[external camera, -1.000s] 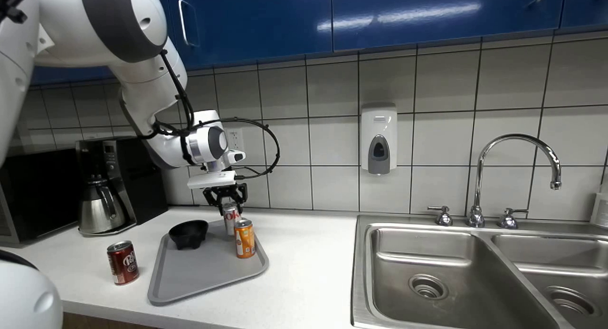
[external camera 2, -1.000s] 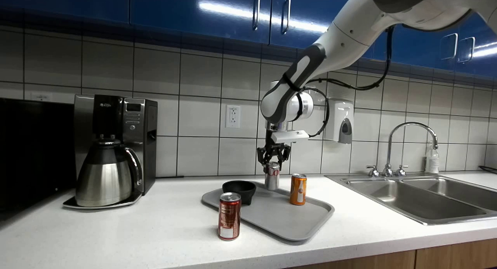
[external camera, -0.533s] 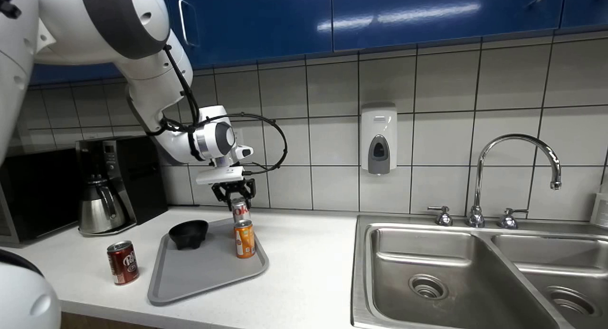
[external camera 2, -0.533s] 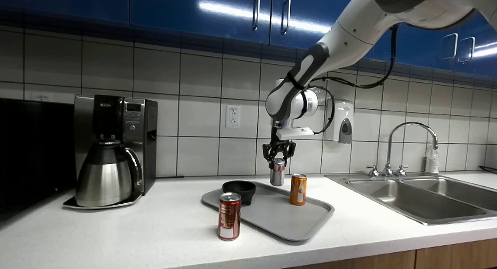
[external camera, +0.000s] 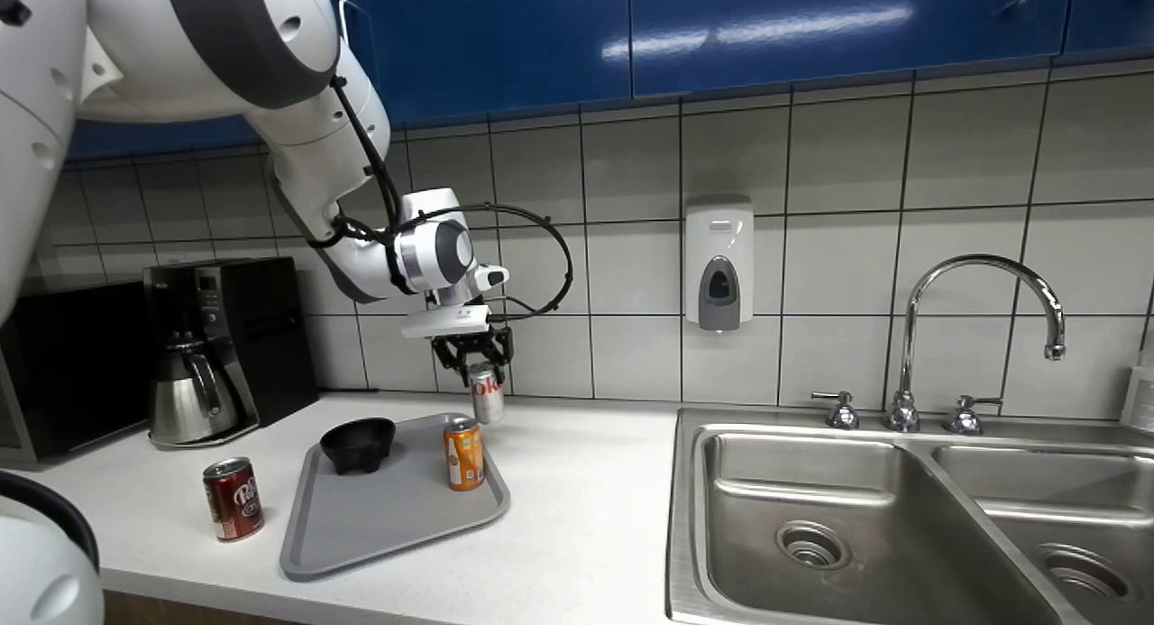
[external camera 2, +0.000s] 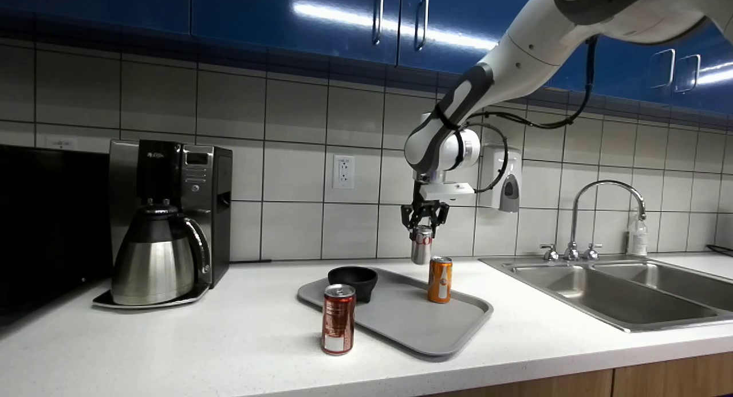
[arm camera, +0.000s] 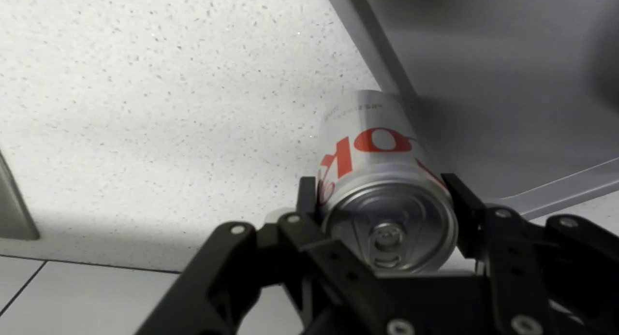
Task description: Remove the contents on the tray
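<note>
The silver-white can hangs in the air near the back corner of the grey tray, slightly tilted. My gripper is shut on its upper part, one finger on each side, with the can's lid facing the wrist camera. Below it in the wrist view, the tray's edge runs past and white counter shows on one side. Upright on the tray is the orange can, in front of the held can and apart from it. The dark red can stands on the counter beside the tray.
On the tray, toward the coffee maker, sits a black bowl. A steel sink with a faucet lies on the far side of the counter. Tiled wall rises close behind the arm, and a soap dispenser hangs on it.
My gripper has lifted the silver-white can off the tray and carried it toward the sink side, past the tray's back corner. The orange can, red can and bowl have stayed put.
</note>
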You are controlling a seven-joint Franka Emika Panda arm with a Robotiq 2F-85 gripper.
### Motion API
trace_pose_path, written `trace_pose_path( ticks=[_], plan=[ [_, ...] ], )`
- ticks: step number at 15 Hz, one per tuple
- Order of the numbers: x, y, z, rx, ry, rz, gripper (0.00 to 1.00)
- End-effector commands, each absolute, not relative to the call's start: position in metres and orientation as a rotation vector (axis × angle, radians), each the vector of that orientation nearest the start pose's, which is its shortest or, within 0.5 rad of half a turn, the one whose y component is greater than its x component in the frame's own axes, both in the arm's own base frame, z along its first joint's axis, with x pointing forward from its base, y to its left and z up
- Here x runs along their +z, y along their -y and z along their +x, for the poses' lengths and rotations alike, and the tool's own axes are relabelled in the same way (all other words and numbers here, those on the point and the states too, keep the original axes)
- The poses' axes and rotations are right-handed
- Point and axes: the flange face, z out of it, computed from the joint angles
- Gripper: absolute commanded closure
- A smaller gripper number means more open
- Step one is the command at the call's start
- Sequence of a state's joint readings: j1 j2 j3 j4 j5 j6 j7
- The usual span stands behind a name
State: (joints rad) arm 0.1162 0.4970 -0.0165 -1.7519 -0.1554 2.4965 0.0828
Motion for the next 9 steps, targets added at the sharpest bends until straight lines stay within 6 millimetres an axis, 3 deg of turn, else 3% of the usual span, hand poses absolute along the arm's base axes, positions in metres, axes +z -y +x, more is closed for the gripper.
trace_pose_path(
  ticks=[1, 9],
  plan=[
    [0.327, -0.051, 0.688, -0.429, 0.162, -3.191, 0.61],
    [0.315, 0.007, 0.695, -0.398, 0.057, -3.190, 0.61]
  ],
)
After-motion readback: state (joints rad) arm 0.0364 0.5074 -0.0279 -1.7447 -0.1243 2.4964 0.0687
